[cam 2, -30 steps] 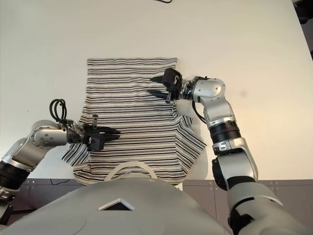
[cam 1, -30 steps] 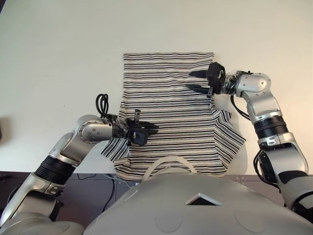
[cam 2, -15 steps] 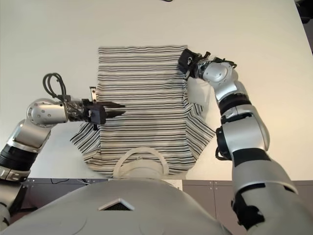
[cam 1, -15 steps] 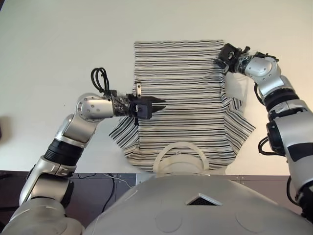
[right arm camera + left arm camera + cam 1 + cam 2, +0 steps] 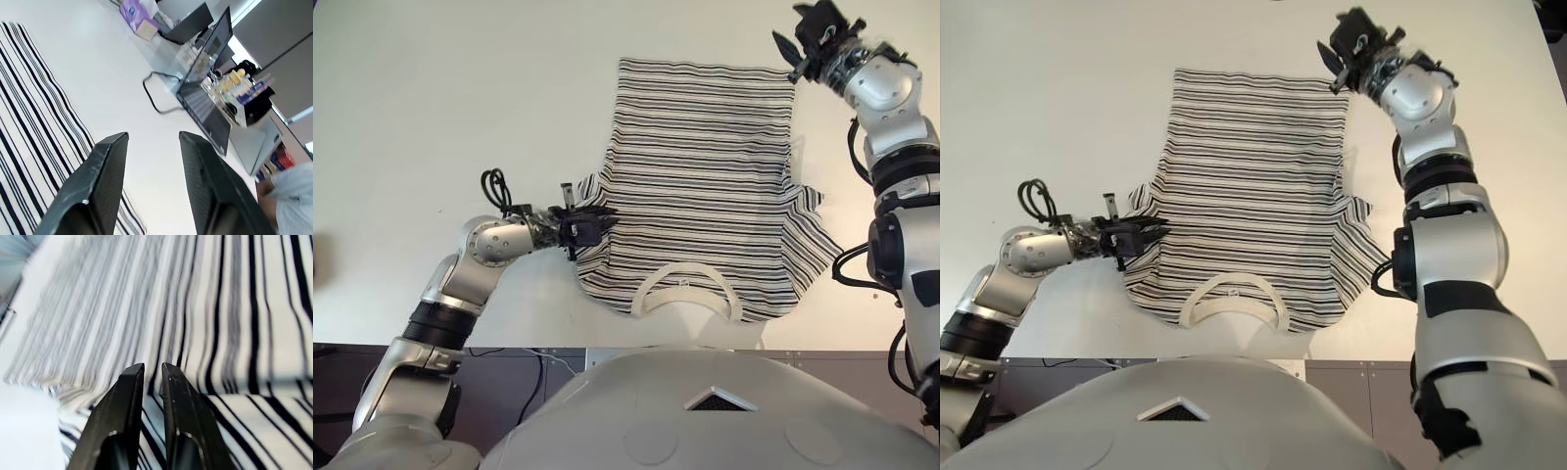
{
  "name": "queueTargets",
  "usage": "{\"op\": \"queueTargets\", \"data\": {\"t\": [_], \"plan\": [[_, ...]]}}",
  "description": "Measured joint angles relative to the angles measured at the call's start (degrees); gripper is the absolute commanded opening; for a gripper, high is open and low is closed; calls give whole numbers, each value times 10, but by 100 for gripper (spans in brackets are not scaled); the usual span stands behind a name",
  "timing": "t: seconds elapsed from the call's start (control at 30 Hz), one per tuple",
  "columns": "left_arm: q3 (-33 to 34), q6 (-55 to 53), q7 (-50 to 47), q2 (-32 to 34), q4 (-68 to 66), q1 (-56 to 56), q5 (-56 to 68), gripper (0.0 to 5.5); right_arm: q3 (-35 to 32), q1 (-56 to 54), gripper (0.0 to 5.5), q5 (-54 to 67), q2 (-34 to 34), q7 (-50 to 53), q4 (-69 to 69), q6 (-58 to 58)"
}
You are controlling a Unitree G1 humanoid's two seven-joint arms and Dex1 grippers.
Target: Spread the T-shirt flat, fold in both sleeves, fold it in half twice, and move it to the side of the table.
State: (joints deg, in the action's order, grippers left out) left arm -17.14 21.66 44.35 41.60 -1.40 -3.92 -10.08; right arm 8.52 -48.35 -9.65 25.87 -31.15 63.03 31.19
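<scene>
The striped T-shirt point(image 5: 705, 176) lies on the white table point(image 5: 460, 98), its collar point(image 5: 687, 289) towards me and its hem at the far side. My left gripper point(image 5: 590, 221) sits low at the shirt's left sleeve point(image 5: 592, 191). In the left wrist view its fingers point(image 5: 132, 396) are drawn nearly together on the striped cloth. My right gripper point(image 5: 800, 39) is raised beside the hem's far right corner. It is open and nothing lies between its fingers point(image 5: 105, 176). The right sleeve point(image 5: 818, 220) sticks out sideways.
Bare table surrounds the shirt on the left and far side. The front edge point(image 5: 509, 345) runs just below the collar. On the table in the right wrist view are a laptop point(image 5: 205, 58), a cable point(image 5: 161, 93) and a small box point(image 5: 137, 14).
My right arm swung away from the shirt's right edge up to the far hem corner. My left gripper moved over the cloth to the left sleeve and its fingers came together. The head view did not shift.
</scene>
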Motion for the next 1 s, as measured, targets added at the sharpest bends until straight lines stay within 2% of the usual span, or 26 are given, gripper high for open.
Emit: {"op": "queueTargets", "data": {"t": [0.07,0.17,0.33,0.43,0.53,0.6,0.67,0.77,0.87,1.0], "plan": [[11,2,-3,7,20,-35,11,67,-7,55,190,44,17,-69,-96,-11],[24,4,-15,12,48,-83,27,67,-10,213,190,123,66,-164,-296,-79],[46,-16,-60,8,105,-172,31,67,-45,449,190,209,155,-234,-555,-208],[81,-57,-78,-24,170,-204,103,67,-103,487,190,251,165,-199,-619,-275],[147,-89,-109,-51,269,-199,200,67,-164,524,190,293,105,-100,-668,-338],[179,-120,-123,-57,292,-207,229,67,-174,573,190,309,72,-57,-716,-366],[193,-144,-126,-58,291,-230,231,67,-152,625,190,307,46,-44,-760,-382],[158,-152,-125,-57,272,-232,164,67,-112,609,190,276,45,-65,-747,-377],[108,-158,-121,-68,237,-186,114,67,-64,541,190,230,58,-111,-680,-344],[75,-152,-120,-80,184,-125,73,67,-25,483,190,186,57,-145,-587,-294]]}}
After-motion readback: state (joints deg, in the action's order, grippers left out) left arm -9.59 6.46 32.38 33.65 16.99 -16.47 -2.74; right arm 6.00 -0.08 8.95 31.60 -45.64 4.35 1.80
